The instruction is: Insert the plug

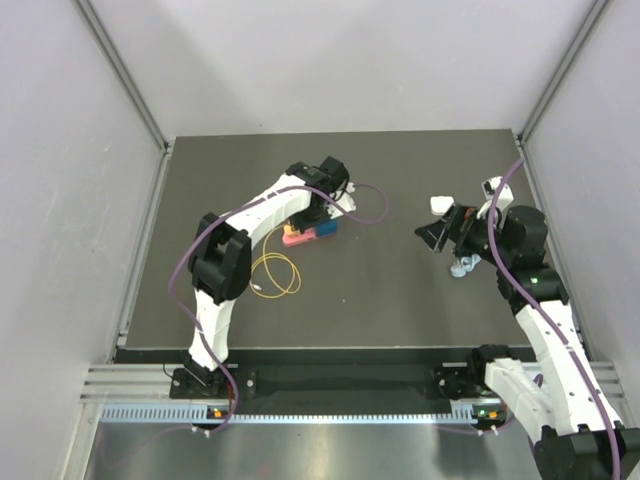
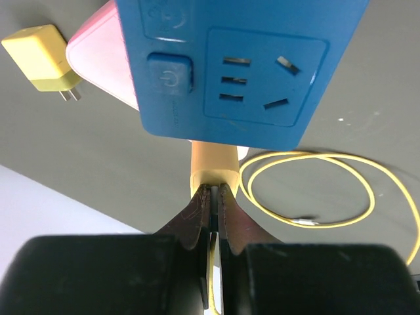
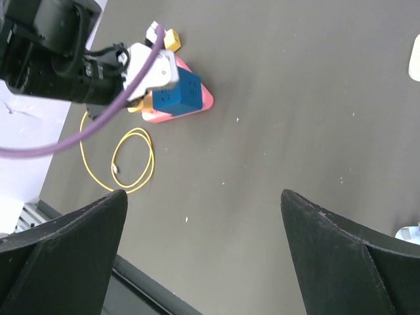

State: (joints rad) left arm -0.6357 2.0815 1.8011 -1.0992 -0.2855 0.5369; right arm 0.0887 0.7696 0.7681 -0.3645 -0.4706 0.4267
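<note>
Evidently insertion is in hand. On the dark table (image 1: 400,300), the blue socket block (image 2: 249,65) fills the top of the left wrist view; just below it, centre frame, the left gripper (image 2: 213,197) is clamped on the yellow plug (image 2: 213,161). The right gripper (image 3: 202,197) gapes wide, empty. Next, I judge, the plug must be let go.

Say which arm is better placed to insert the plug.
Left: the left gripper is shut on the plug right beside the socket block; the right gripper sits open, well away.
</note>
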